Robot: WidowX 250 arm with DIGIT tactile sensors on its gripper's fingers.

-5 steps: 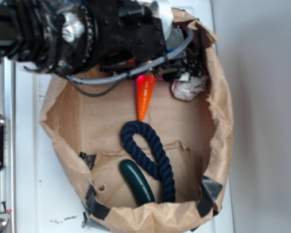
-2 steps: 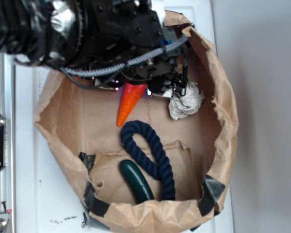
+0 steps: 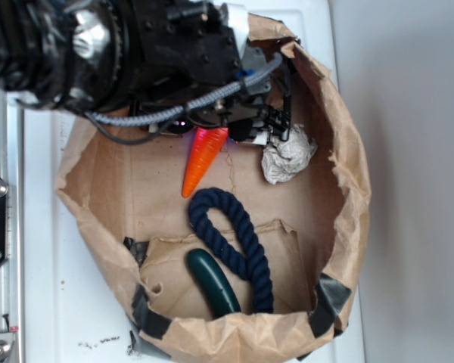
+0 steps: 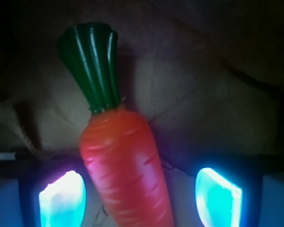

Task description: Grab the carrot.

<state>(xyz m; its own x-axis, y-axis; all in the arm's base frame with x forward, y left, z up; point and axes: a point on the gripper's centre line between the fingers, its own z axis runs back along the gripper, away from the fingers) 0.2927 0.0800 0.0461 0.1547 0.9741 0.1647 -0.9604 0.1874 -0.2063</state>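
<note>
Orange and glossy, the tapered toy carrot [image 3: 202, 153] lies on the floor of the crumpled brown paper bag [image 3: 346, 159], its broad stem end tucked under the black claw [image 3: 216, 128] and its tip pointing away from the claw toward the bag's near-left side. In the wrist view the carrot [image 4: 124, 165] sits between the two glowing cyan pads [image 4: 62, 198], leaning closer to the left one, with its ribbed dark-green stem [image 4: 92, 66] reaching ahead of the claw. The jaws stand apart with visible gaps on both sides of the carrot, so the claw is open and not gripping it.

Compared with a second ago, the carrot has swung: its tip then pointed almost straight down toward the rope, and now it angles off to the left. Since 0.4 s ago it has barely shifted, and the claw has stayed over its stem end.

Just beyond the carrot's tip lies a dark navy rope loop [image 3: 234, 242], and farther from the claw a dark green cucumber-shaped toy [image 3: 213, 283]. Beside the claw rests a crumpled white paper wad [image 3: 287, 159]. The bag sits on a white desk [image 3: 45, 302].
</note>
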